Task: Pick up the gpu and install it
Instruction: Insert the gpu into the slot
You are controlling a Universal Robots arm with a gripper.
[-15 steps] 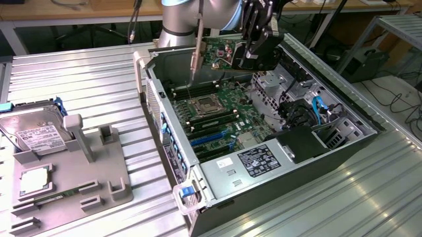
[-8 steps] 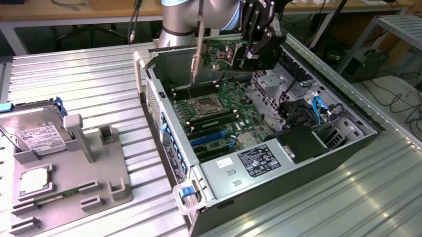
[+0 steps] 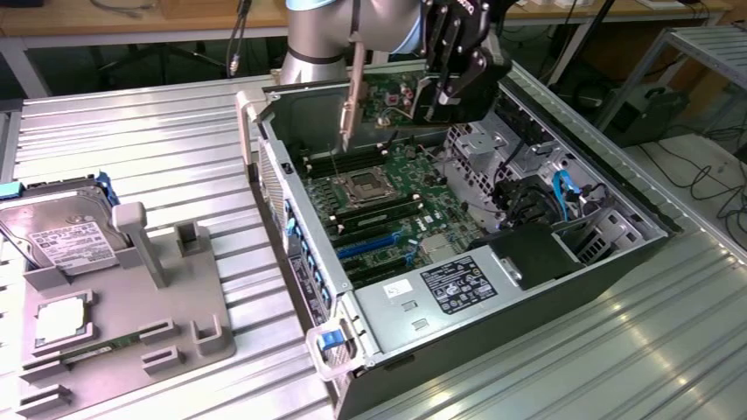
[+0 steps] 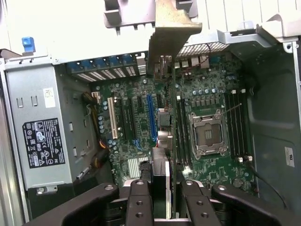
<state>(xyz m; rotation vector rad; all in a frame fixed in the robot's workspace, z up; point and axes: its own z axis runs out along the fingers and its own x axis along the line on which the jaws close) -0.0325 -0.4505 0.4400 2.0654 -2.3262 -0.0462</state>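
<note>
A: Status of the hand point(image 3: 450, 87)?

B: It hangs over the far end of the open case point(image 3: 653, 219), fingers point(image 4: 140, 202) clamped on the gpu point(image 3: 391, 109). The card hangs edge-down above the motherboard point(image 3: 386, 201), its silver bracket point(image 3: 349, 96) towards the exterior view's left.

A: Is the card seated?

B: Judged not yet. In the wrist view the gpu point(image 4: 173, 127) is seen edge-on, with the slots point(image 4: 151, 115) well below it. Which slot lies under it cannot be told.

A: Handling properties?

B: Judged light, thin and stiff. The board is fragile: small components cover its face and would not tolerate scraping against the case wall or the socket point(image 3: 364, 184). The faces are uneven, so a weak pinch could let it slide.

A: Recommended hold?

B: Across the top edge, near mid-length, as the hand has it now. That keeps the bracket and the contact edge free.

A: Other items?

B: On the bench point(image 3: 152, 131), left of the case, a grey holder point(image 3: 129, 306) carries a hard drive point(image 3: 65, 232) and a memory stick point(image 3: 100, 348).
</note>
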